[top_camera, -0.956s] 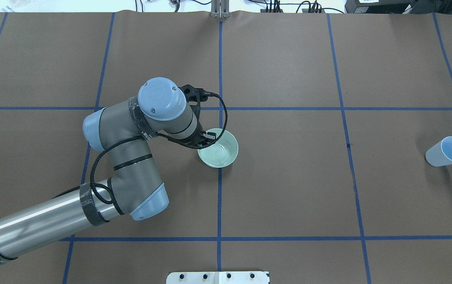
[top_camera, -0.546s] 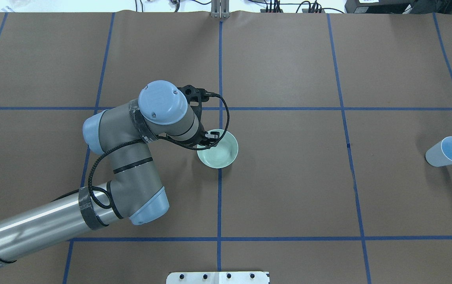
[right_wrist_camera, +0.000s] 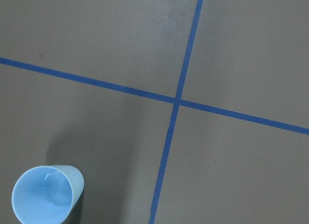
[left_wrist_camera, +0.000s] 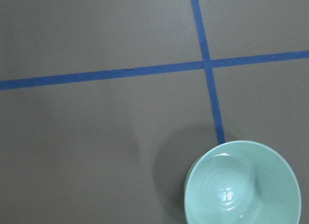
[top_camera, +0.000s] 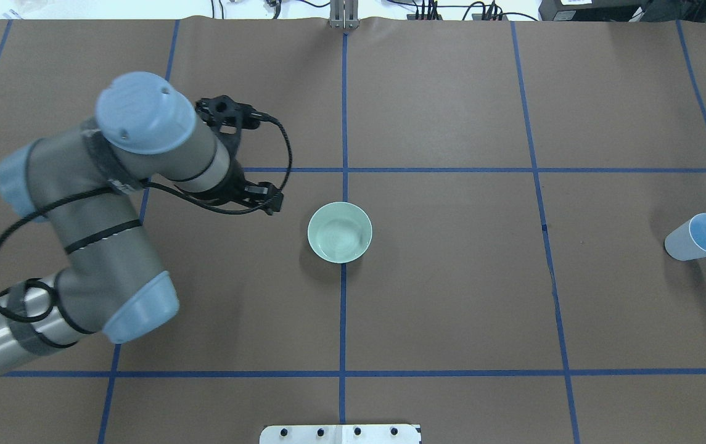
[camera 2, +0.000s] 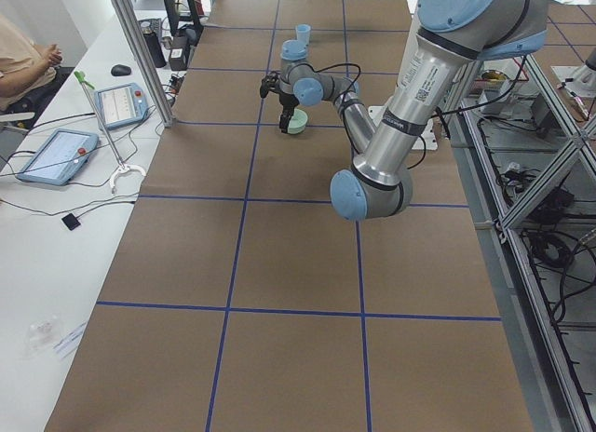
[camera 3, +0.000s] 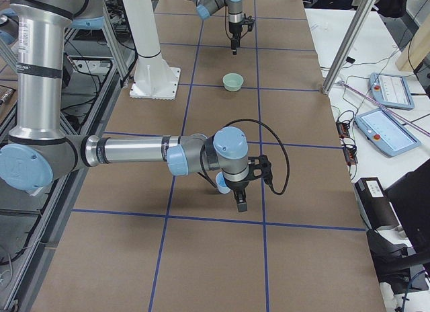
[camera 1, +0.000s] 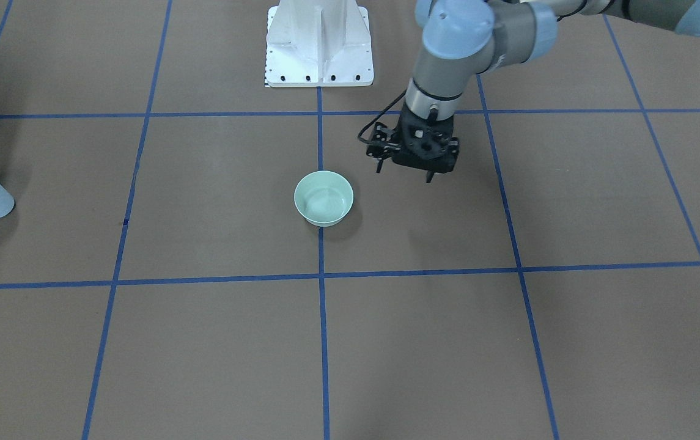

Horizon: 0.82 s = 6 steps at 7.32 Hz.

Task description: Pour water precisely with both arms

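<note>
Brown paper covers the table (top_camera: 451, 296), gridded with blue tape (top_camera: 343, 308). At centre, on a tape line, sits a pale green bowl (top_camera: 314, 222). It is empty, with light glinting on its bare bottom. Well off toward the robot's right stands a blue cup (top_camera: 676, 245), upright; what it contains cannot be made out.

Noted: left gripper (camera 1: 404, 173) hangs raised beside the bowl on the robot's left, not touching it, fingers spread with nothing between them. Noted: right gripper (camera 3: 240, 203) hangs near the cup. The side camera shows it spread.

Judgement: the bowl is unheld, so this reads as a gap between grasps. Whether pouring is finished or pending is unclear. If pending, the next move calls for a rim grasp, jaws astride the bowl's wall, then a level carry.

Room: open paper all round bowl and cup, table edges far off. The white pedestal (camera 1: 319, 43) on the robot's side is the only fixed obstacle nearby.
</note>
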Motion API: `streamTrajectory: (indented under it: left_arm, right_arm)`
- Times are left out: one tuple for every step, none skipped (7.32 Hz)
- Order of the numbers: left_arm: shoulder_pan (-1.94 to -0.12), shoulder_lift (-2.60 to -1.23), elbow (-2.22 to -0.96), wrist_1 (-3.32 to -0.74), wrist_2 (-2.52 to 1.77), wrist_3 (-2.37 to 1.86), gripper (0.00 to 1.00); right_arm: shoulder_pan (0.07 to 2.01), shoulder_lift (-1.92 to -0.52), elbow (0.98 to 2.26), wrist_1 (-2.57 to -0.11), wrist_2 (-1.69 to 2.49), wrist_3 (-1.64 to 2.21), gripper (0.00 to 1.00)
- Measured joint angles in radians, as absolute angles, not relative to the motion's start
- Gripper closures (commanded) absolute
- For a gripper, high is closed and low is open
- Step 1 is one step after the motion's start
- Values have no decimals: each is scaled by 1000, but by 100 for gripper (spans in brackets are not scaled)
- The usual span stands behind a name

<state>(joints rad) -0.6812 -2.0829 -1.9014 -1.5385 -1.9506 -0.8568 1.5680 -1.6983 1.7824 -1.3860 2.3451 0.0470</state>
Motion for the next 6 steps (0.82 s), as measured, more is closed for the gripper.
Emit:
streamTrajectory:
  left_arm:
    - [-752, -1987, -1971, -1511, -1957, -728, 0]
    - [-838, -1908, -2003, -1500, -1981, -580, 0]
    - [-947, -1839, -2008, -1495, -2047, -407, 0]
    - [-1068, -1781, -1990, -1493, -2135, -223, 0]
    - [-1186, -1739, -1945, -1494, -2214, -41, 0]
    - [-1293, -1706, -1883, -1498, -2259, 121, 0]
  right_arm:
    - [1549, -1700, 1794, -1345, 2353, 137, 0]
    - [1515, -1706, 1819, -1317, 2353, 230, 0]
    - [1470, -1718, 1864, -1303, 2347, 336, 0]
    - [1419, -1728, 1915, -1298, 2329, 448, 0]
    - [1362, -1734, 1963, -1295, 2291, 563, 0]
    - [1302, -1747, 2001, -1275, 2241, 676, 0]
